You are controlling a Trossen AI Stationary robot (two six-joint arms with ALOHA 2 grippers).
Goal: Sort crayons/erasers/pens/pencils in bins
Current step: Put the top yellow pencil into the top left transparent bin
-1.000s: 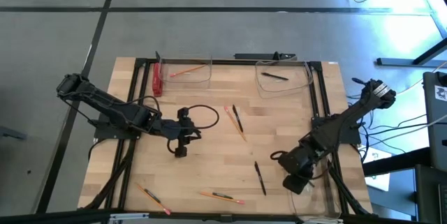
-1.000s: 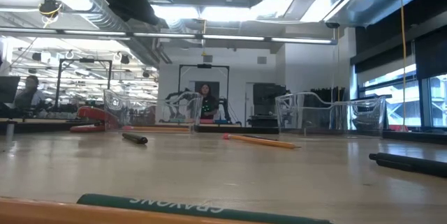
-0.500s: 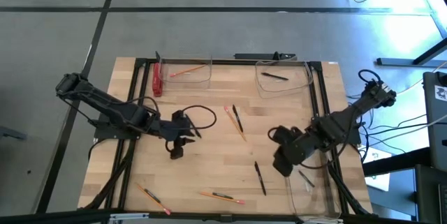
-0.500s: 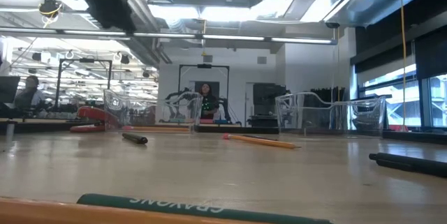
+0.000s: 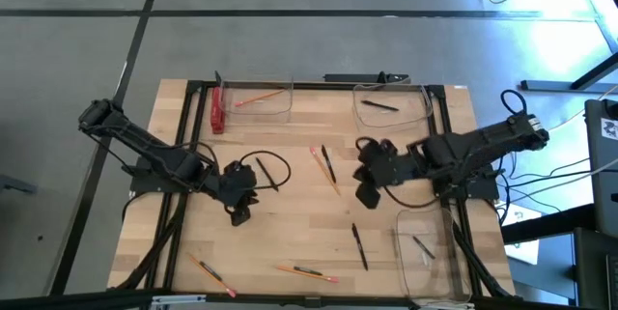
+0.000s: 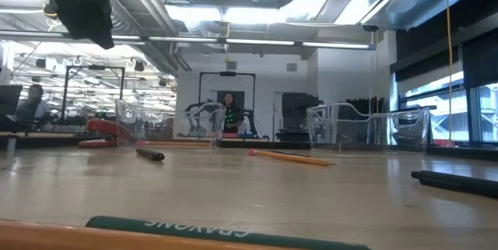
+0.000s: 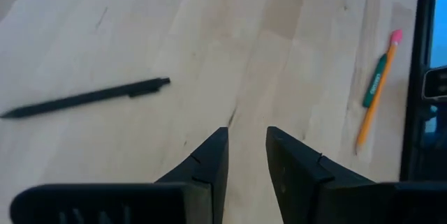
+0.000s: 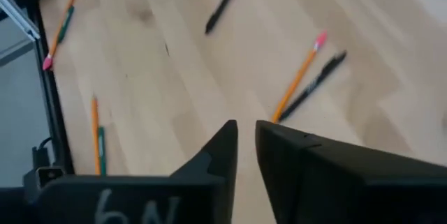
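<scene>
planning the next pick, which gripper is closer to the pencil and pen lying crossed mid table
Right. The right gripper hangs just right of the crossed pencil and pen; the left gripper sits well off to their left.

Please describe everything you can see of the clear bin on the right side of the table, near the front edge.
The bin is a clear, colourless plastic tray, rectangular with rounded corners and low walls. It sits flat at the table's front right corner, long side along the right edge beside the black frame rail. One short, slim item lies slanted inside; what kind it is cannot be told. Neither claw touches the bin: the right claw hangs over the table's middle, away from it.
</scene>
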